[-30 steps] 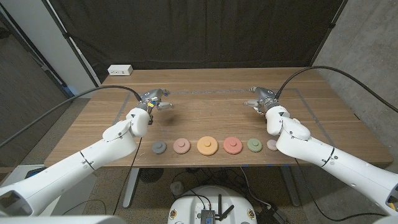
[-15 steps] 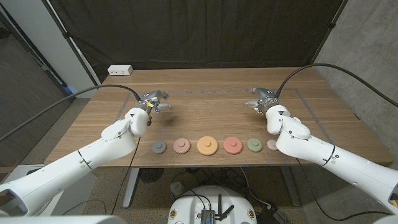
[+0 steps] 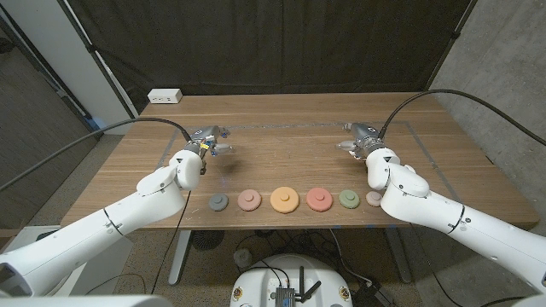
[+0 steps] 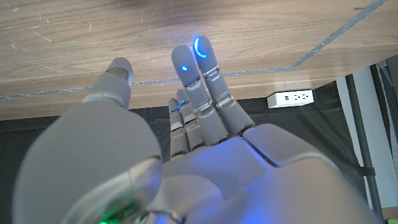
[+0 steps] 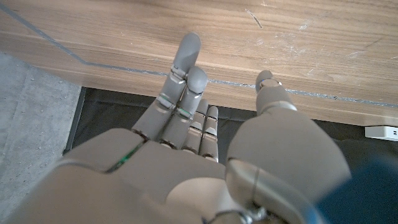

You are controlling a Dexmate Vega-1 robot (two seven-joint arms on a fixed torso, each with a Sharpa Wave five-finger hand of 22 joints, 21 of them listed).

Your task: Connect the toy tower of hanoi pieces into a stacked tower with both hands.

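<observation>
— What are the hands doing?

— The left hand [image 3: 211, 138] holds nothing. Its fingers [image 4: 200, 68] reach out straight, side by side, over the table [image 3: 281, 136]. The right hand [image 3: 358, 136] holds nothing too, with its fingers [image 5: 185, 65] out the same way. Both hover far back above the wood.

— And the toy pieces?

— They lie in a row near the front edge, well apart from both hands — grey disc [image 3: 218, 202], pink disc [image 3: 248, 199], orange disc [image 3: 284, 199], red disc [image 3: 318, 199], green disc [image 3: 348, 199], and a small pale disc [image 3: 374, 198] partly behind the right arm.

— Will they be hard to pick up?

— I think they are light and hard, not squishy. They look flat and smooth, so they may slip — pinch each one by its round rim.
</observation>
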